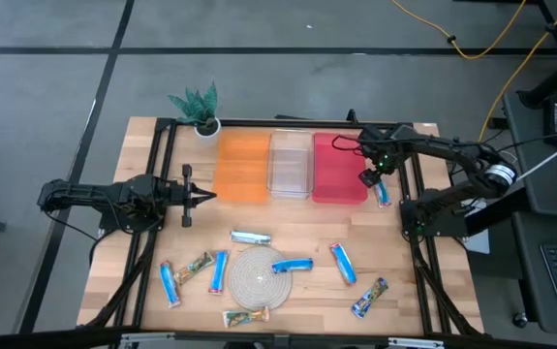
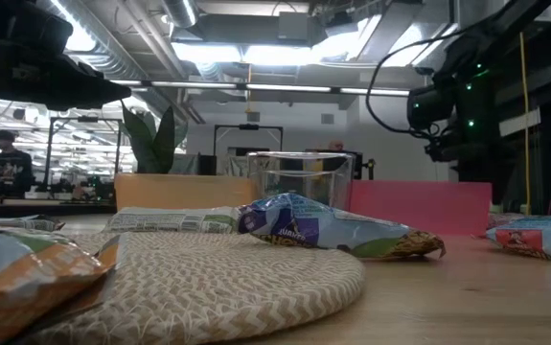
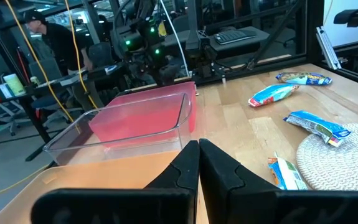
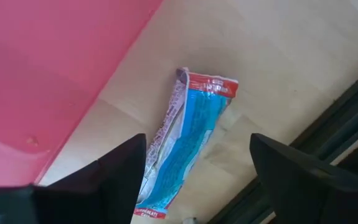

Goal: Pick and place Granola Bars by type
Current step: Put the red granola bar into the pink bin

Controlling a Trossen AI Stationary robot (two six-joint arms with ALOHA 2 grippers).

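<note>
Several foil-wrapped granola bars lie flat on the table's near half. One blue bar (image 1: 293,265) rests on the round woven mat (image 1: 259,279), a silvery one (image 1: 250,236) lies beyond it, and blue (image 1: 218,271) and green-and-tan (image 1: 193,269) ones lie to its left. Another blue bar (image 1: 383,192) (image 4: 188,137) lies on the wood by the red bin's right side. My right gripper (image 1: 368,178) (image 4: 197,146) hangs open above this bar, a finger on either side, clear of it. My left gripper (image 1: 205,197) (image 3: 197,149) is shut, level, left of the orange bin.
Orange (image 1: 242,167), clear (image 1: 291,165) and red (image 1: 338,168) bins stand side by side along the far edge, with a small potted plant (image 1: 199,109) at the far left. Black frame rails (image 1: 416,208) run along both table sides. More bars (image 1: 343,262) (image 1: 369,298) lie near right.
</note>
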